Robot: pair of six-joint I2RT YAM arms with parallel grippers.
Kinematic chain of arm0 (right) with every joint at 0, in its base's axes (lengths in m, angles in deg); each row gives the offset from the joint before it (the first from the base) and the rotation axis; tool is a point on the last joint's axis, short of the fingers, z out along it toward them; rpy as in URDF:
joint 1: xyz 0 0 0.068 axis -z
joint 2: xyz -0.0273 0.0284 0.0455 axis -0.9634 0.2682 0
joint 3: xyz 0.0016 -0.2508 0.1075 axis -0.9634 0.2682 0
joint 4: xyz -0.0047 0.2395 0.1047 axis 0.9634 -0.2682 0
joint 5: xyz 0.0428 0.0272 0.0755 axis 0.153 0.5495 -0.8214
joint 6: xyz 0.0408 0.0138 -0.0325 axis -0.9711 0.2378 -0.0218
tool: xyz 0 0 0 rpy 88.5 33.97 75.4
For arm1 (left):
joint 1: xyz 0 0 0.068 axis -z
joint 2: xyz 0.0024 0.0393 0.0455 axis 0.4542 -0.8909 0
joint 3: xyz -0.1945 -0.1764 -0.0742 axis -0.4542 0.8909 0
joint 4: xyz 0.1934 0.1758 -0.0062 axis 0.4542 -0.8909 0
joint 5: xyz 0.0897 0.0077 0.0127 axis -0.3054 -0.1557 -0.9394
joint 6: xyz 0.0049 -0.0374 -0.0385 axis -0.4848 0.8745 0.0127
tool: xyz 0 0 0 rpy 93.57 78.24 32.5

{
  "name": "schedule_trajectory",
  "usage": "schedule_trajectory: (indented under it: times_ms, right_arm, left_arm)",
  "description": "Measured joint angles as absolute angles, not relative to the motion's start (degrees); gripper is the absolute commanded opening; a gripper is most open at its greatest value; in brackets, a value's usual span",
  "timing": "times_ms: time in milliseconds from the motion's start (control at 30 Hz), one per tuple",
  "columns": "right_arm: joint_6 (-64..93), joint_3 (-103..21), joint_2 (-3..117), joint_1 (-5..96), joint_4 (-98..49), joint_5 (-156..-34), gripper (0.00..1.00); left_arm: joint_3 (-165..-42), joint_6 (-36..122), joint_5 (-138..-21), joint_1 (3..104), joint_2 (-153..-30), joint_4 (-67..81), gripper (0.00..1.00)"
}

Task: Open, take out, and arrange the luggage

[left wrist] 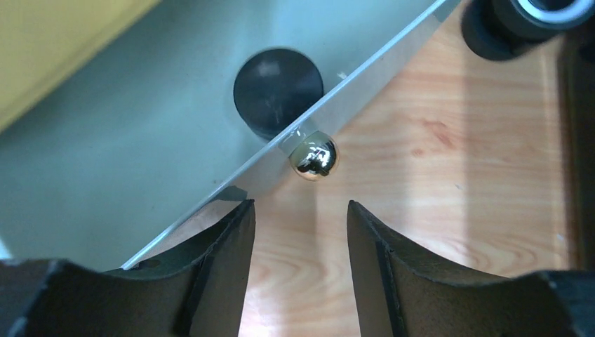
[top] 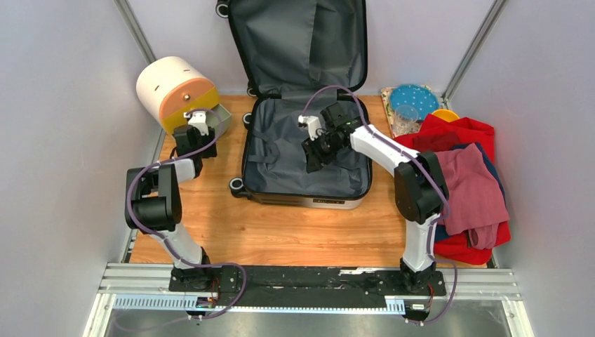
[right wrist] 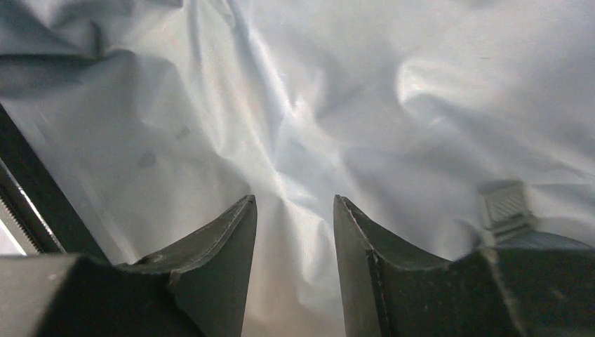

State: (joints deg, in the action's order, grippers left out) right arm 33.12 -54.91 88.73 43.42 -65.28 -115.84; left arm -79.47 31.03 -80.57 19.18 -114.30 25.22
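Wooden counter (top: 295,232) between grey walls. At 10 o'clock, left gripper (left wrist: 300,214), jaws apart and empty, hovers over tray (left wrist: 105,154) edge beside round box (top: 175,88). Luggage (top: 305,168) lies open at centre toward 12 o'clock; right gripper (right wrist: 295,207), jaws parted, holding nothing, is above its lining (right wrist: 393,105). Clothes (top: 466,175) heap at 3 o'clock.
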Motion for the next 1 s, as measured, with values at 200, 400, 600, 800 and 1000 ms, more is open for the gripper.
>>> schedule_trajectory:
  times_ms: [200, 400, 600, 800, 1000]
  right_arm:
    - [32.14, -55.66, 86.69, 46.41, -65.43, -116.72, 0.50]
    - [31.31, -55.75, 86.02, 47.44, -65.50, -117.33, 0.51]
    - [30.90, -55.75, 85.36, 48.22, -65.61, -117.48, 0.52]
    - [30.39, -55.75, 83.07, 49.01, -65.41, -117.46, 0.56]
    - [30.06, -55.77, 80.03, 50.24, -64.60, -117.13, 0.59]
  left_arm:
    - [-81.67, 26.51, -87.19, 19.33, -118.12, 31.74, 0.64]
    - [-83.93, 22.79, -90.21, 19.33, -122.36, 37.11, 0.64]
    - [-88.65, 20.17, -90.97, 19.33, -126.16, 39.17, 0.65]
    - [-90.50, 18.25, -90.93, 19.35, -127.02, 39.43, 0.69]
    - [-88.38, 17.18, -86.99, 19.31, -123.56, 36.48, 0.79]
